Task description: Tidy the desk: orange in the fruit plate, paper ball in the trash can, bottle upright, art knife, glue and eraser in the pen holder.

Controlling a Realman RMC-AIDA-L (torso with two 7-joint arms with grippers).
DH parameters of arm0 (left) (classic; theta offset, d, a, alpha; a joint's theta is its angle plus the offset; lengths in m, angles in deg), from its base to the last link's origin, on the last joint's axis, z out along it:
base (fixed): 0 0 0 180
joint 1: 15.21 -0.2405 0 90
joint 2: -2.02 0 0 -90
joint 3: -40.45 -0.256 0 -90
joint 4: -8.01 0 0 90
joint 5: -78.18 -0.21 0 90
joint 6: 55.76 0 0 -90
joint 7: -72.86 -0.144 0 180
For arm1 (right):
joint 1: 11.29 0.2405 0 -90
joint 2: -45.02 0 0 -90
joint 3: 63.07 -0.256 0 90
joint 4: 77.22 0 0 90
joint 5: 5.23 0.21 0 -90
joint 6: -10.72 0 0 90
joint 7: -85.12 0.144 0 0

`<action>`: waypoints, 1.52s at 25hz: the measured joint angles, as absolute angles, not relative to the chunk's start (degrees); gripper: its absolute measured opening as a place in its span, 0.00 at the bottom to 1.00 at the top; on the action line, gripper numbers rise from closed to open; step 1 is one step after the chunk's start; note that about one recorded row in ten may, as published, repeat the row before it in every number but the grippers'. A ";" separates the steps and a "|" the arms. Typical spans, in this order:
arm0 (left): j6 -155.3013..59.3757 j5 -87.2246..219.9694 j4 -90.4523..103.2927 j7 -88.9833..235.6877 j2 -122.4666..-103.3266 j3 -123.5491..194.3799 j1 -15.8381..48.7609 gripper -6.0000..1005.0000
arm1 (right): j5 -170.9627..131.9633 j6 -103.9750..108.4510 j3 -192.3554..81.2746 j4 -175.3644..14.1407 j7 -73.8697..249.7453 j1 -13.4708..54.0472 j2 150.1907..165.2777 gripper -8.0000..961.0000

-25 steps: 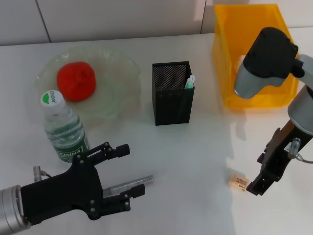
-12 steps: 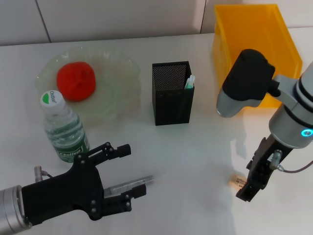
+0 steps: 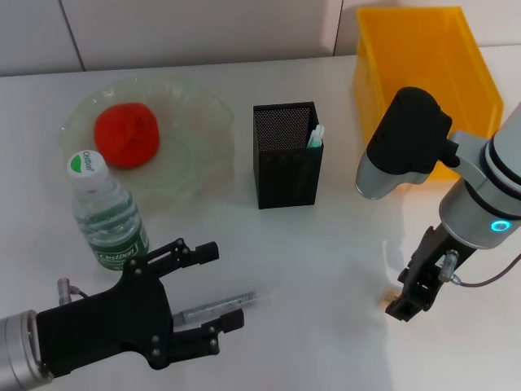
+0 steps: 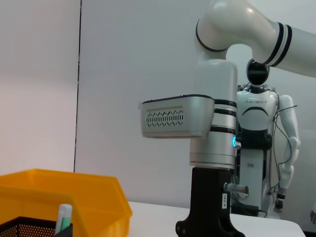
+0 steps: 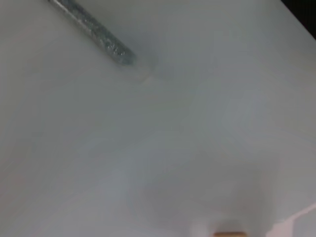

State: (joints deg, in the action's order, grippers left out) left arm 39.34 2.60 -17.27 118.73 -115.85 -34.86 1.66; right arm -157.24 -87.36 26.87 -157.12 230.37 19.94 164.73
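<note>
The orange (image 3: 126, 134) lies in the fruit plate (image 3: 199, 122). In front of the plate the bottle (image 3: 106, 213) stands upright. The pen holder (image 3: 285, 155) holds the green glue (image 3: 315, 137). On the table lies the grey art knife (image 3: 216, 308), between the fingers of my open left gripper (image 3: 210, 287). My right gripper (image 3: 404, 305) is down over the eraser (image 3: 390, 303), and only a beige sliver shows; the right wrist view catches the eraser (image 5: 228, 233) at its edge. The trash can (image 3: 423, 81) stands at the back right. The paper ball is out of view.
The right forearm (image 3: 403, 147) hangs in front of the trash can. The left wrist view shows the right arm (image 4: 210, 148), the trash can (image 4: 59, 197) and the glue (image 4: 63, 217) in the pen holder (image 4: 29, 228). Bare table separates the two grippers.
My right arm has swung left and down, and its gripper now covers most of the eraser. The left gripper and the art knife have hardly moved.
</note>
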 joint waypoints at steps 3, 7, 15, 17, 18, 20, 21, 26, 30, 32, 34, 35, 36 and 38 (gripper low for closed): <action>39.40 2.60 -17.27 118.73 -115.84 -34.97 1.66 0.81 | -157.19 -86.28 26.92 -156.69 230.12 19.54 164.73 0.60; 39.53 2.60 -17.39 118.73 -115.88 -35.03 1.66 0.81 | -157.00 -85.57 27.19 -156.46 229.96 19.14 164.74 0.55; 39.53 2.60 -17.43 118.73 -115.93 -35.11 1.66 0.81 | -156.34 -84.66 28.40 -155.69 229.85 19.03 164.79 0.54; 39.53 2.60 -17.41 118.73 -115.93 -35.11 1.66 0.81 | -156.34 -84.42 28.72 -155.34 229.83 19.03 164.80 0.54; 39.53 2.60 -17.39 118.73 -115.93 -35.12 1.66 0.81 | -156.34 -84.42 28.72 -155.34 229.83 19.03 164.80 0.53; 39.56 2.60 -17.36 118.73 -115.93 -35.13 1.66 0.81 | -156.39 -84.19 28.97 -155.33 229.82 19.03 164.82 0.53; 39.57 2.60 -17.36 118.73 -115.93 -35.13 1.66 0.81 | -156.47 -84.12 29.06 -155.29 229.82 19.03 164.82 0.53; 39.60 2.60 -17.43 118.73 -115.93 -35.16 1.67 0.81 | -156.64 -83.96 29.14 -154.82 229.79 19.18 164.81 0.53; 39.60 2.60 -17.38 118.73 -115.93 -35.19 1.70 0.81 | -156.78 -83.92 29.13 -154.63 229.71 19.28 164.69 0.42; 39.60 2.60 -17.34 118.73 -115.93 -35.18 1.72 0.81 | -156.84 -83.85 29.11 -154.17 229.51 19.44 164.66 0.36; 39.60 2.60 -17.31 118.73 -115.93 -35.17 1.75 0.81 | -156.84 -83.81 29.10 -153.39 229.36 19.65 164.60 0.32; 39.60 2.58 -17.30 118.73 -115.94 -35.20 1.78 0.81 | -156.82 -83.73 29.10 -153.02 229.35 19.75 164.59 0.30; 39.60 2.57 -17.30 118.73 -115.95 -35.21 1.79 0.81 | -156.77 -83.63 29.08 -152.73 229.35 19.82 164.58 0.28; 39.60 2.55 -17.30 118.73 -115.98 -35.21 1.79 0.81 | -156.68 -83.61 29.10 -152.91 229.34 19.73 164.57 0.27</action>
